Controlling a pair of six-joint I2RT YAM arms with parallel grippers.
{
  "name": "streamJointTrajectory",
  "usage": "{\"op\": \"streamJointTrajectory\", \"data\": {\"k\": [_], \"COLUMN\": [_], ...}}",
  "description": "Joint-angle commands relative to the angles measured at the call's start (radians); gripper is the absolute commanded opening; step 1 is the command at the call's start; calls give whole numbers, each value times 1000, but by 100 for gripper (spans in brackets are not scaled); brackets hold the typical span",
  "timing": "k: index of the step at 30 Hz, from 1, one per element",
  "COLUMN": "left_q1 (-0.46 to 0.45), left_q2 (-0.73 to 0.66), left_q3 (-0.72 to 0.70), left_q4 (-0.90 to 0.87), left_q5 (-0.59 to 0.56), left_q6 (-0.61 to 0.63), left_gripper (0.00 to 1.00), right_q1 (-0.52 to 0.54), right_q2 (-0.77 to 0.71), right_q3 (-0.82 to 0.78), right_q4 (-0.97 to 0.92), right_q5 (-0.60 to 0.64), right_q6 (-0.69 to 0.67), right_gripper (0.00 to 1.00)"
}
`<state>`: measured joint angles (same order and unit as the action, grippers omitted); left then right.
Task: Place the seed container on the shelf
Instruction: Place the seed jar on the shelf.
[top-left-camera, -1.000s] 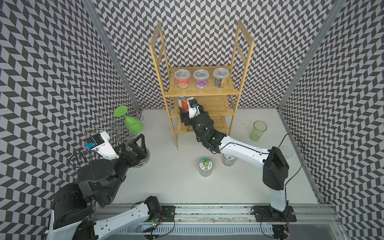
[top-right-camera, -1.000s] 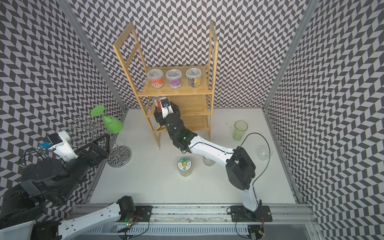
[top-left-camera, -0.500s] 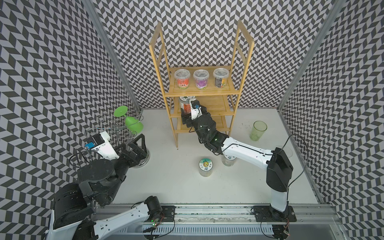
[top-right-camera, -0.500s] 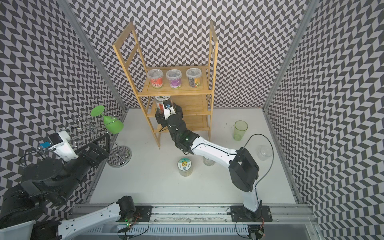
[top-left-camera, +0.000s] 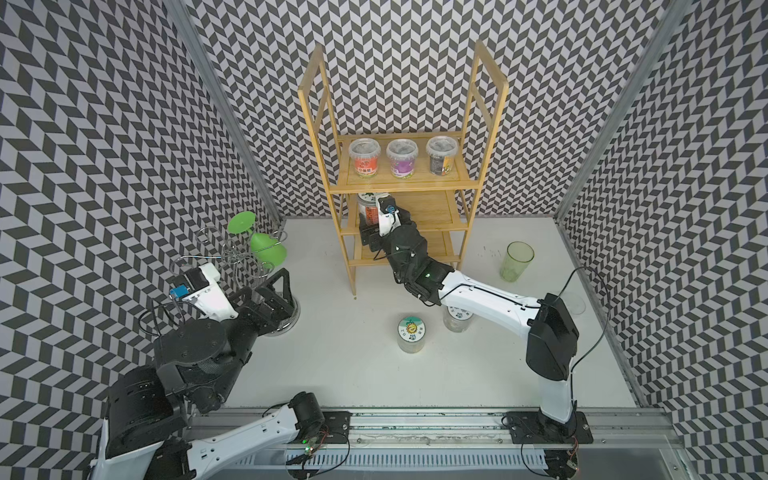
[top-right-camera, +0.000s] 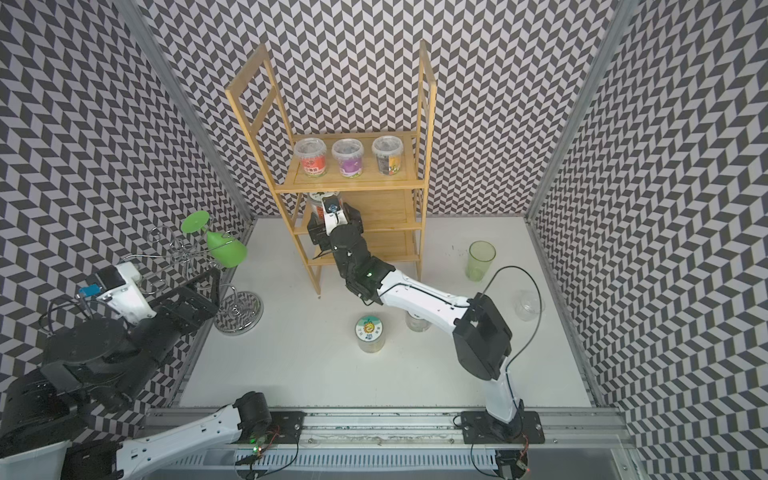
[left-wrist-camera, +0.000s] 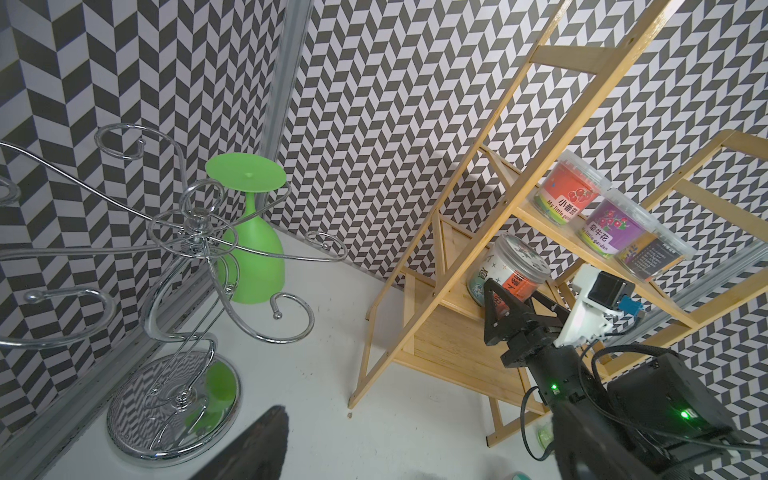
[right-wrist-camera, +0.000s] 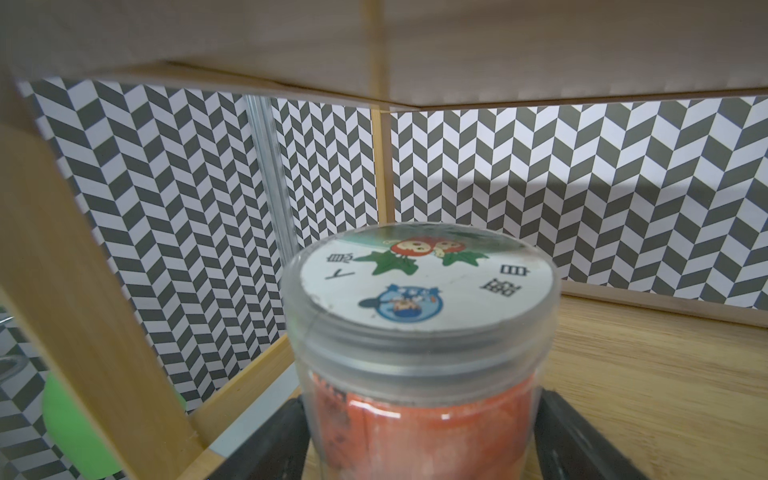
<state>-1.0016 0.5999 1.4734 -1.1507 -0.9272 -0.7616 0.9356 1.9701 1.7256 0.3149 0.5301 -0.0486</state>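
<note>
The seed container (right-wrist-camera: 419, 332), a clear jar with an orange label and a white pictured lid, stands upright on the middle board of the bamboo shelf (top-left-camera: 432, 210), near its left frame. Both top views show the seed container (top-left-camera: 368, 208) (top-right-camera: 320, 205). My right gripper (right-wrist-camera: 419, 440) reaches into that tier and is open. Its black fingers (right-wrist-camera: 274, 440) flank the jar's lower body closely. The left wrist view shows the jar (left-wrist-camera: 509, 270) with the right gripper (left-wrist-camera: 515, 299) at it. My left gripper (top-left-camera: 278, 286) hangs open and holds nothing, beside the chrome stand.
Three labelled tubs (top-left-camera: 401, 158) fill the top tier. On the table stand a jar with a pictured lid (top-left-camera: 410, 332), another jar (top-left-camera: 457, 318) under my right arm, a green tumbler (top-left-camera: 515, 262) and a clear glass (top-left-camera: 575, 301). A green goblet (top-left-camera: 266, 245) hangs from the chrome stand (left-wrist-camera: 174, 399).
My right gripper's jaws spread away from the jar's sides. The left arm has not moved.
</note>
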Motion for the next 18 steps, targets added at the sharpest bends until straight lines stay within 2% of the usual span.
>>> {"op": "streamJointTrajectory", "data": {"k": [1,7,14,18], "left_q1": [-7,-8,-14,-15], "left_q2": [-12,-11,-9,-9], "left_q3": [7,7,2,2], "left_q4": [-17,-14,-9,-9], "left_q5": [-20,-25,-25,-21], "left_q6": [-2,-1,3,1], "left_gripper": [100,100,99,100], "right_q1": [-12,-9,5,9], "right_q2": [36,10,-41,-76], "right_q3": [6,-8,-36,-69], "right_q4": [-40,-41,-51,-48], "right_q5": [7,-2,-9,-3], "right_q6": [38,31,15,13], "right_gripper": [86,89,100,100]}}
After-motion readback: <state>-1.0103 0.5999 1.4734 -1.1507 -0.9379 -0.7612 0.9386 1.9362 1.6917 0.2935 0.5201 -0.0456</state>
